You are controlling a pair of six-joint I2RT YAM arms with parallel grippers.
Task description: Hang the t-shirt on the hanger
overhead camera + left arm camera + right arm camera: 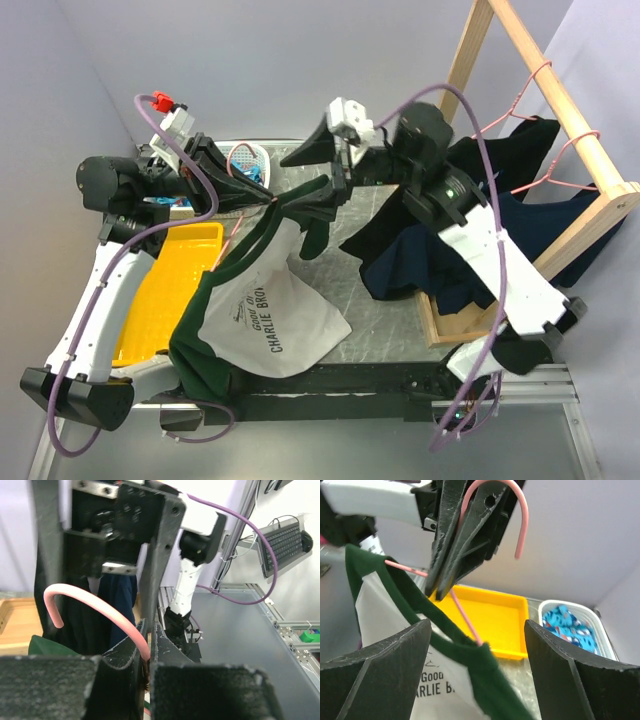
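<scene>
The t-shirt, off-white front with dark print and dark green sleeves and collar, hangs in the air over the table from the pink wire hanger. My left gripper is shut on the hanger's neck just below its curled hook. My right gripper is open, right beside the left one. In the right wrist view its fingers straddle the green collar and shoulder and a pink hanger arm that runs into the shirt. Its pads touch nothing.
A yellow tray lies at the left, also in the right wrist view. A white basket of blue patterned cloth stands behind it. A wooden rack at the right carries pink hangers with navy and black garments.
</scene>
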